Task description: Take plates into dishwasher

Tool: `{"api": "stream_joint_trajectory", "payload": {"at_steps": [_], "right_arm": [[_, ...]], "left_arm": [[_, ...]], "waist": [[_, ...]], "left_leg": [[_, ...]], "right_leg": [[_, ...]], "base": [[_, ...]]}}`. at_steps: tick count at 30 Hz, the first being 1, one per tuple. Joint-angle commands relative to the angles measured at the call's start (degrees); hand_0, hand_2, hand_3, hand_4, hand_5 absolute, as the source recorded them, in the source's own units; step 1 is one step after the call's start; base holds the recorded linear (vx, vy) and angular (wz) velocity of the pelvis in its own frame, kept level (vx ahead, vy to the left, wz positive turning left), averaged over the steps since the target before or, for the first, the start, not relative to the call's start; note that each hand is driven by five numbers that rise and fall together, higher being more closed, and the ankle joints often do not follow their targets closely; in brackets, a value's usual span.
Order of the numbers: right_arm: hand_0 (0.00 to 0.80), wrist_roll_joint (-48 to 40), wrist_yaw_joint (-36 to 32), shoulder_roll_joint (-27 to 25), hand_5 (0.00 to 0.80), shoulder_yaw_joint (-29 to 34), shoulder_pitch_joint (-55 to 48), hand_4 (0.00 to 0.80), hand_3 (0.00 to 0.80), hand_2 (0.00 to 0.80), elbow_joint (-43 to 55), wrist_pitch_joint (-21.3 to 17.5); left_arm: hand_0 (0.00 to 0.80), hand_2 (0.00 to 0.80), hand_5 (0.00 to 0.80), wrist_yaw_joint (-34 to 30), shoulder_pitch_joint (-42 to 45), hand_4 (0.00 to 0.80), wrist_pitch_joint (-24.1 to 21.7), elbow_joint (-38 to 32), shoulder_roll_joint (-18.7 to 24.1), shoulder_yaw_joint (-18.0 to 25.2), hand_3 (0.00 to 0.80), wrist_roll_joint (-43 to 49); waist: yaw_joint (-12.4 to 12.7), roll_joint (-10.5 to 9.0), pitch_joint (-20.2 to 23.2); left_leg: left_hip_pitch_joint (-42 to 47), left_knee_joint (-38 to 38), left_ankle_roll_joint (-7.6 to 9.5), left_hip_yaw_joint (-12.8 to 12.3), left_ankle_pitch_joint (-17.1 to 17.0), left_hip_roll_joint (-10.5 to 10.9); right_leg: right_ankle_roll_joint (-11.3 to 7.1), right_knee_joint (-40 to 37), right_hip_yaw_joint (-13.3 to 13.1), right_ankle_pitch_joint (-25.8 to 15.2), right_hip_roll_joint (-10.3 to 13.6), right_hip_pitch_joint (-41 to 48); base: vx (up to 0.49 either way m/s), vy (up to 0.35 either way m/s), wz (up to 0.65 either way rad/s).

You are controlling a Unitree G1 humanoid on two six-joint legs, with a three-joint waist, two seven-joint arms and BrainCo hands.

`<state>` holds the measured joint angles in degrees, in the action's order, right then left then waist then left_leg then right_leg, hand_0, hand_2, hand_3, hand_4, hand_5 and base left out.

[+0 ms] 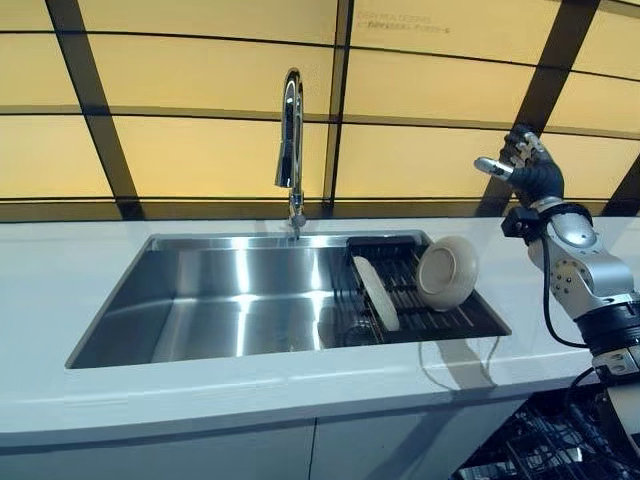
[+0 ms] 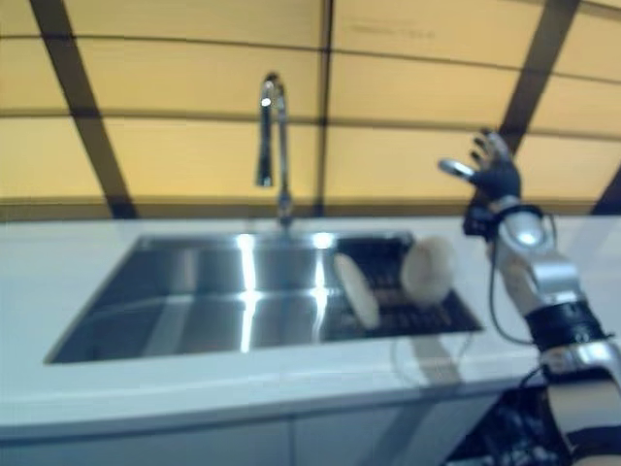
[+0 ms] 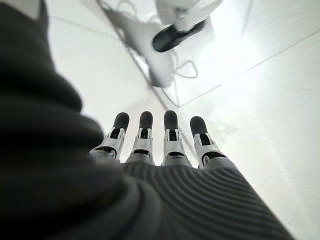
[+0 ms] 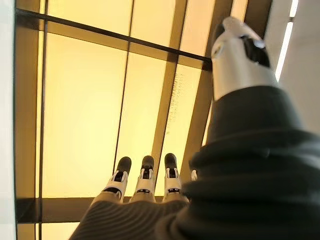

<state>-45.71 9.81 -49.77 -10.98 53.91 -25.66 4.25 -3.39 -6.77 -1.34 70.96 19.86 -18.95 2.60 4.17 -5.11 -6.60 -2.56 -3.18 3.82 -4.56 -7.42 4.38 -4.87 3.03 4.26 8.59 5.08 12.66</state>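
Two cream plates stand on edge in a black drying rack [image 1: 470,318] at the right end of the steel sink [image 1: 215,300]. One plate [image 1: 379,292] leans edge-on at the rack's left. The other plate [image 1: 446,271] leans at the rack's right, its underside facing me. My right hand [image 1: 527,165] is raised above the counter, to the right of and above the plates, fingers straight, holding nothing; it shows too in its wrist view [image 4: 145,182]. My left hand [image 3: 160,142] shows only in its wrist view, fingers straight, over the floor, empty.
A tall chrome tap [image 1: 291,140] stands behind the sink. The white counter [image 1: 180,395] runs round the sink. Below the counter at the lower right, a black wire dishwasher rack [image 1: 545,445] shows. Amber glass panels with dark frames [image 1: 200,150] fill the back.
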Motion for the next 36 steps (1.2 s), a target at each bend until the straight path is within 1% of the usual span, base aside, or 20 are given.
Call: {"api": "stream_joint_trajectory", "payload": {"at_steps": [1, 2, 3, 5, 7, 9, 10, 12, 14, 16, 18, 20, 22, 24, 26, 29, 31, 32, 34, 36], "right_arm": [[0.000, 0.11, -1.80, -2.39, 0.000, 4.35, -2.61, 0.000, 0.000, 0.000, 0.17, -3.46], [0.000, 0.24, -1.92, -2.21, 0.000, 4.50, -2.99, 0.000, 0.000, 0.000, 0.14, -3.53], [0.000, 0.46, -2.76, -1.99, 0.000, 4.67, -3.13, 0.000, 0.000, 0.000, -0.64, -3.59], [0.000, 1.06, -3.07, -1.50, 0.000, 4.44, -2.68, 0.000, 0.000, 0.000, -1.34, -3.25], [0.000, 1.38, -2.92, -1.40, 0.000, 3.42, -1.34, 0.000, 0.000, 0.000, -2.56, -2.88], [0.000, 0.24, -2.66, -1.64, 0.000, 2.24, 0.35, 0.000, 0.000, 0.000, -3.27, -2.28], [0.000, 0.08, -2.62, -1.58, 0.000, 2.11, 0.46, 0.000, 0.000, 0.000, -3.31, -2.36], [0.000, -0.57, -2.15, -1.49, 0.000, 1.75, 0.49, 0.000, 0.000, 0.000, -2.88, -2.38], [0.000, -1.04, -1.80, -1.48, 0.000, 1.70, 0.44, 0.000, 0.000, 0.000, -2.19, -1.64], [0.000, -1.46, -1.08, -1.48, 0.000, 1.65, 0.39, 0.000, 0.000, 0.000, -1.26, -0.26], [0.000, -1.98, -1.15, -1.58, 0.000, 1.66, 0.16, 0.000, 0.000, 0.000, -1.10, 0.67], [0.000, -2.06, -1.18, -1.62, 0.000, 1.76, -0.31, 0.000, 0.000, 0.000, -1.31, 1.58], [0.000, -1.23, -1.65, -1.35, 0.000, 1.51, -0.32, 0.000, 0.000, 0.000, -1.73, 2.47], [0.000, -1.28, -1.66, -1.38, 0.000, 1.04, -0.27, 0.000, 0.000, 0.000, -2.07, 3.30], [0.000, -1.10, -1.57, -1.51, 0.000, 0.71, -0.41, 0.000, 0.000, 0.000, -2.17, 3.89], [0.000, -1.32, -0.76, -1.78, 0.000, 0.67, -1.16, 0.000, 0.000, 0.000, -1.23, 5.67], [0.000, -1.09, -0.63, -1.67, 0.000, 0.79, -1.78, 0.000, 0.000, 0.000, -1.06, 6.31], [0.000, -1.14, -0.57, -1.68, 0.000, 1.12, -2.56, 0.000, 0.000, 0.000, -0.74, 7.09], [0.000, -0.69, -0.66, -1.89, 0.000, 1.22, -3.37, 0.000, 0.000, 0.000, -0.51, 7.94], [0.000, 0.66, -1.34, -2.08, 0.000, 0.79, -3.79, 0.000, 0.000, 0.000, -1.27, 8.12]], "left_arm": [[0.000, 0.000, 0.000, -0.40, 1.51, 0.000, -0.45, 1.44, 1.09, -2.90, 0.000, -0.62], [0.000, 0.000, 0.000, -0.38, 1.50, 0.000, -0.47, 1.51, 1.21, -3.06, 0.000, -0.74], [0.000, 0.000, 0.000, -0.45, 1.62, 0.000, -0.39, 1.43, 1.47, -2.93, 0.000, -0.86], [0.000, 0.000, 0.000, -0.53, 1.74, 0.000, 0.03, 1.13, 1.67, -2.78, 0.000, -0.91], [0.000, 0.000, 0.000, -0.62, 1.87, 0.000, 0.25, 1.04, 2.10, -2.28, 0.000, -0.40], [0.000, 0.000, 0.000, -0.71, 1.84, 0.000, 0.67, 1.18, 3.00, -1.03, 0.000, 0.16], [0.000, 0.000, 0.000, -0.64, 1.80, 0.000, 0.72, 1.21, 3.03, -0.87, 0.000, 0.18], [0.000, 0.000, 0.000, -0.25, 1.69, 0.000, 0.90, 1.51, 2.99, 0.01, 0.000, 0.44], [0.000, 0.000, 0.000, 0.43, 1.87, 0.000, 0.95, 1.90, 2.73, 0.80, 0.000, 0.79], [0.000, 0.000, 0.000, 0.84, 2.14, 0.000, 1.18, 1.87, 2.79, 1.23, 0.000, 1.06], [0.000, 0.000, 0.000, 1.01, 2.14, 0.000, 1.13, 1.92, 2.78, 1.53, 0.000, 0.78], [0.000, 0.000, 0.000, 0.74, 1.75, 0.000, 1.23, 1.88, 2.66, 1.97, 0.000, 0.39], [0.000, 0.000, 0.000, 0.29, 1.46, 0.000, 1.07, 1.53, 2.25, 2.07, 0.000, -0.82], [0.000, 0.000, 0.000, 0.24, 1.80, 0.000, 0.42, 1.26, 1.49, 1.80, 0.000, 0.05], [0.000, 0.000, 0.000, 0.43, 2.13, 0.000, -0.01, 0.89, 1.03, 1.15, 0.000, 0.18], [0.000, 0.000, 0.000, 0.14, 2.51, 0.000, -0.35, -1.07, 0.56, 0.21, 0.000, 0.69], [0.000, 0.000, 0.000, 0.23, 2.78, 0.000, -0.39, -1.93, 0.33, -0.18, 0.000, 0.70], [0.000, 0.000, 0.000, 0.18, 2.74, 0.000, -0.22, -2.43, 0.14, -0.51, 0.000, 0.90], [0.000, 0.000, 0.000, 0.11, 2.57, 0.000, -0.10, -2.74, -0.02, -0.89, 0.000, 1.25], [0.000, 0.000, 0.000, 0.22, 2.49, 0.000, -0.43, -2.49, -0.03, -1.30, 0.000, 0.95]], "waist": [[0.91, -0.86, 2.74], [0.73, -0.39, 2.53], [0.46, 0.64, 2.06], [0.43, 0.98, 1.76], [0.43, 1.15, 1.45], [-0.21, 1.08, 0.91], [-0.36, 1.03, 0.79], [-1.04, 0.46, 0.46], [-1.79, -0.02, 0.36], [-2.29, -0.05, 0.26], [-2.37, -0.07, 0.45], [-2.25, -0.26, 0.98], [-1.97, -0.31, 1.41], [-1.78, -0.41, 1.61], [-1.72, -0.52, 1.58], [-1.54, -0.53, 1.13], [-1.49, -0.43, 0.95], [-1.68, -0.33, 0.86], [-1.99, -0.22, 0.75], [-2.26, -0.06, 0.61]], "left_leg": [[-2.91, 5.27, -1.24, 1.99, 5.76, -1.00], [-2.00, 4.95, -1.03, 2.12, 6.03, -1.11], [-0.06, 4.18, -0.90, 2.79, 6.50, -1.38], [1.41, 3.25, -0.90, 3.05, 6.65, -1.26], [2.75, 2.11, -1.23, 3.23, 6.76, -1.41], [4.66, 0.78, -2.01, 3.00, 7.41, -2.30], [4.93, 0.60, -2.16, 3.00, 7.59, -2.44], [5.76, -0.05, -2.44, 3.04, 8.36, -2.31], [6.86, -1.02, -2.48, 3.36, 8.98, -1.87], [7.75, -1.46, -2.50, 4.06, 9.49, -2.00], [7.87, -1.66, -2.59, 4.58, 9.31, -2.32], [7.35, -1.70, -3.09, 4.56, 8.68, -2.64], [7.16, -1.79, -3.92, 3.86, 8.16, -3.47], [7.18, -1.70, -4.60, 3.36, 7.84, -4.13], [7.10, -1.38, -5.25, 3.33, 7.65, -4.73], [6.82, -0.68, -6.26, 3.00, 7.31, -5.71], [6.63, -0.37, -6.64, 2.71, 7.22, -6.05], [6.46, -0.07, -6.90, 1.86, 7.20, -6.28], [6.17, 0.27, -7.19, 0.70, 7.15, -6.50], [6.18, 0.23, -7.41, 0.30, 7.13, -6.61]], "right_leg": [[-1.76, 19.49, 1.68, -15.55, 4.03, -7.96], [-1.70, 22.66, 1.66, -16.25, 4.31, -9.96], [-1.24, 26.32, 1.84, -15.57, 4.22, -12.91], [-1.04, 25.34, 2.63, -15.18, 4.59, -14.19], [-0.76, 19.61, 3.56, -13.61, 4.42, -14.67], [-0.98, 9.60, 4.24, -11.75, 3.60, -15.52], [-1.10, 7.79, 4.13, -11.67, 3.31, -15.46], [-2.18, 1.27, 3.11, -12.72, 2.11, -16.07], [-3.17, -2.23, 2.26, -15.13, 0.85, -17.32], [-3.23, -1.54, 1.79, -15.89, 0.23, -18.95], [-2.70, -2.04, 1.00, -15.16, -0.29, -17.78], [-2.21, -3.26, 1.04, -14.25, -0.66, -15.45], [-1.76, -4.21, 1.80, -13.18, -0.78, -13.14], [-1.17, -4.94, 2.31, -12.15, -0.94, -11.28], [-0.69, -5.11, 2.56, -11.39, -1.17, -10.32], [-0.02, -5.52, 3.77, -10.70, -1.33, -9.14], [0.21, -5.68, 4.42, -10.52, -1.39, -8.82], [0.33, -5.87, 5.19, -10.37, -1.34, -8.48], [0.38, -6.02, 5.90, -10.26, -1.32, -8.33], [0.54, -6.34, 6.35, -10.26, -1.49, -8.26]], "base": [[0.185, 0.244, -0.17], [0.225, 0.280, -0.19], [0.180, 0.182, -0.18], [0.152, 0.089, -0.09], [0.154, -0.039, -0.17], [0.146, -0.119, -0.07], [0.089, -0.124, -0.07], [0.092, -0.147, 0.00], [0.124, -0.174, 0.05], [0.113, -0.181, 0.18], [0.109, -0.214, 0.49], [0.099, -0.230, 0.32], [0.094, -0.198, 0.04], [0.105, -0.186, 0.09], [0.089, -0.183, 0.19], [0.061, -0.159, 0.26], [0.035, -0.099, 0.15], [0.025, -0.064, 0.10], [0.009, -0.042, 0.19], [0.009, -0.012, 0.20]]}}
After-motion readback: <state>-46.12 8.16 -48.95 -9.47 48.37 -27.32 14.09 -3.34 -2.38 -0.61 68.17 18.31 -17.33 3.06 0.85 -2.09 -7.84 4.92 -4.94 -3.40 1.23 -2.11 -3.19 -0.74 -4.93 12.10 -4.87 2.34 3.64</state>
